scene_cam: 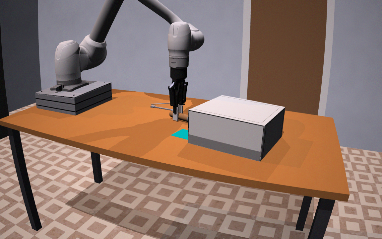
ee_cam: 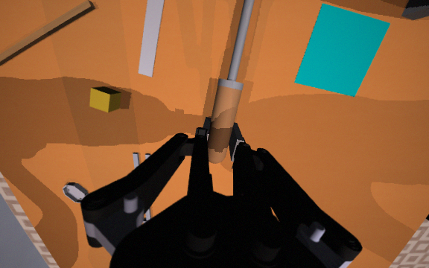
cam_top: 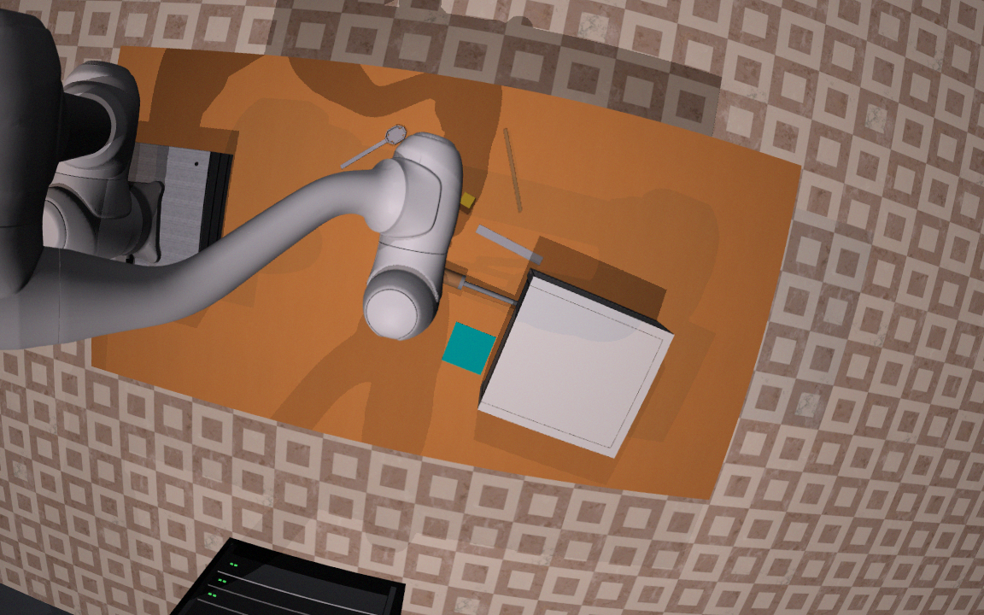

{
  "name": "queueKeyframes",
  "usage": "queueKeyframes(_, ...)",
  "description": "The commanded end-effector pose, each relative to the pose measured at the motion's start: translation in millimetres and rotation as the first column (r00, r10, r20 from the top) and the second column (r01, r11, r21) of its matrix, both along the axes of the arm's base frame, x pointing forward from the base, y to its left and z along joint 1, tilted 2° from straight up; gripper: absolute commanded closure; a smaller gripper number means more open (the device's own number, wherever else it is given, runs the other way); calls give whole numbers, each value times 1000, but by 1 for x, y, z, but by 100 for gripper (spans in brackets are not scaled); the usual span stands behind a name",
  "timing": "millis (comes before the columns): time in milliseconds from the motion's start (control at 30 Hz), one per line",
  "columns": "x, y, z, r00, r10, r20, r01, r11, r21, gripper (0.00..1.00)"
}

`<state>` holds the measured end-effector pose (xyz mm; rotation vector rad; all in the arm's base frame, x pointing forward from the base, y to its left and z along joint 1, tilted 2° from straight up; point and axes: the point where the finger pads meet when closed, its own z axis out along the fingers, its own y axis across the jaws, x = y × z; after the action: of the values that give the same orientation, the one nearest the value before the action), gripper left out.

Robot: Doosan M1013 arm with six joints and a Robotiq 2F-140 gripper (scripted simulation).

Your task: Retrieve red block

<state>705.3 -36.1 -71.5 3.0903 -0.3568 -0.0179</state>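
Note:
My gripper point(ee_cam: 219, 128) is shut on the wooden handle point(ee_cam: 225, 112) of a hook tool and holds it low over the table; it also shows in the exterior view point(scene_cam: 176, 116). The tool's grey rod point(ee_cam: 240, 39) runs from the handle toward the white cabinet point(cam_top: 576, 363), and in the top view the rod point(cam_top: 489, 292) ends at the cabinet's near edge; its far end is hidden under it. The teal square point(cam_top: 469, 347) lies on the table against the cabinet's left side, to the right of the rod in the wrist view point(ee_cam: 341, 50). The red block is not visible in any view.
A yellow cube point(ee_cam: 105, 99), a flat grey bar point(ee_cam: 150, 37) and a thin wooden stick point(ee_cam: 41, 33) lie left of the rod. A spoon-like tool point(cam_top: 373, 146) lies behind the arm. The arm's grey base point(scene_cam: 73, 95) stands at the table's left end.

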Motion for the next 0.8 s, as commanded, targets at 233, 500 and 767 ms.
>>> queueKeyframes(233, 30, -7, 0, 1000, 0, 0, 0, 1000, 0, 100)
queueKeyframes(500, 45, -10, 0, 1000, 0, 0, 0, 1000, 0, 100)
queueKeyframes(767, 62, -14, 0, 1000, 0, 0, 0, 1000, 0, 100)
